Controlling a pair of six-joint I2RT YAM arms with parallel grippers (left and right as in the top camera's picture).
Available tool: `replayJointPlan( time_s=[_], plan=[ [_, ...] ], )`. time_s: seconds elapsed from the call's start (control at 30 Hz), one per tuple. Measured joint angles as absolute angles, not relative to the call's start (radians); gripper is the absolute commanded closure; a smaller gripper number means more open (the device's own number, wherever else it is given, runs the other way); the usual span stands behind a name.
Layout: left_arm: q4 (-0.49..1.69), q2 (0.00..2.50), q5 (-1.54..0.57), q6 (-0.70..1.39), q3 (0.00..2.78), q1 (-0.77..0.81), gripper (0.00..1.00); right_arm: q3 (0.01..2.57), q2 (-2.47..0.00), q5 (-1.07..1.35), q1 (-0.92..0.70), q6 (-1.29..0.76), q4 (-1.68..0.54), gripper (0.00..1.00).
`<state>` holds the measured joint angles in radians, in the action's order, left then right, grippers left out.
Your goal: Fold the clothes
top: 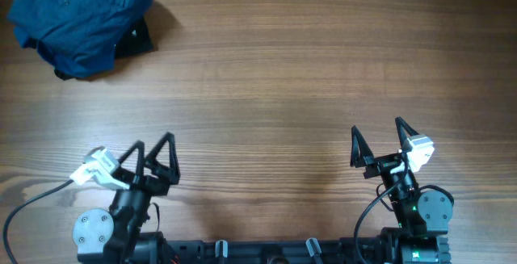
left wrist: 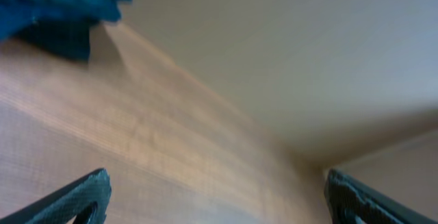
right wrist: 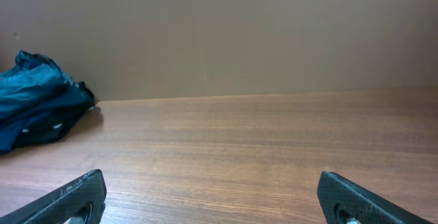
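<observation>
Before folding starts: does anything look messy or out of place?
The clothes lie in a crumpled heap at the far left corner of the table, away from the open left gripper and right gripper. Nothing else stands out.

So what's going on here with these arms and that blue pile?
Nothing is being handled yet. The clothes lie in a crumpled heap at the far left corner of the table. The left end effector and right end effector sit open and empty at the near edge, well clear of it.

The brown wood-grain surface [top: 266, 70] spans the overhead view. A crumpled heap of soft blue cloth clothes [top: 77, 18] lies on its far left corner.
</observation>
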<state>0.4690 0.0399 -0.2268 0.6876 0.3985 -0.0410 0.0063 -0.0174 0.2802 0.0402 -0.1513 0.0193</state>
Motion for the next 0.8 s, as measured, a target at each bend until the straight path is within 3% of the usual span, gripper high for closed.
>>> replayJointPlan(
  time_s=[0.27, 0.8],
  plan=[
    [0.143, 0.022, -0.152, 0.702, 0.217, -0.041, 0.0, 0.006, -0.017, 0.28, 0.04, -0.151, 0.019, 0.0],
    [-0.038, 0.014, -0.019, 0.67, 0.047, -0.041, 0.0, 0.006, -0.017, 0.28, 0.04, -0.151, 0.019, 0.0]
  ],
)
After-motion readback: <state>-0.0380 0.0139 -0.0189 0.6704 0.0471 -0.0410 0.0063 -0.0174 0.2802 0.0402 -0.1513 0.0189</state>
